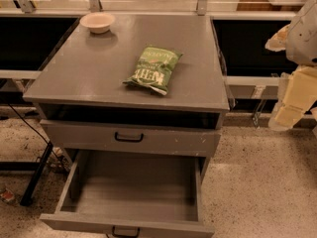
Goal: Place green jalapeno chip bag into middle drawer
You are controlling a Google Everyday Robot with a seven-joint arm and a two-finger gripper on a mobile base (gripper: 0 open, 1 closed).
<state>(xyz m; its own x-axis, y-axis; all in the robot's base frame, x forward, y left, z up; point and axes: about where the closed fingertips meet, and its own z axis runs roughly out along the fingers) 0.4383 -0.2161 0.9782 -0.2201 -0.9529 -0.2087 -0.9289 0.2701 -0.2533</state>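
Note:
The green jalapeno chip bag (153,68) lies flat on the grey cabinet top (89,68), right of its middle, with its pale strip toward the front. The middle drawer (133,192) is pulled out below and its inside is bare; its black handle (125,230) shows at the bottom edge. My gripper (287,114), pale yellow, hangs at the right edge of the view, off the cabinet's right side and well apart from the bag. It holds nothing that I can see.
A small cream bowl (97,22) sits at the back left of the cabinet top. The upper drawer front (129,137) with a black handle is closed. A black stand leg and cables (37,172) lie on the speckled floor at the left.

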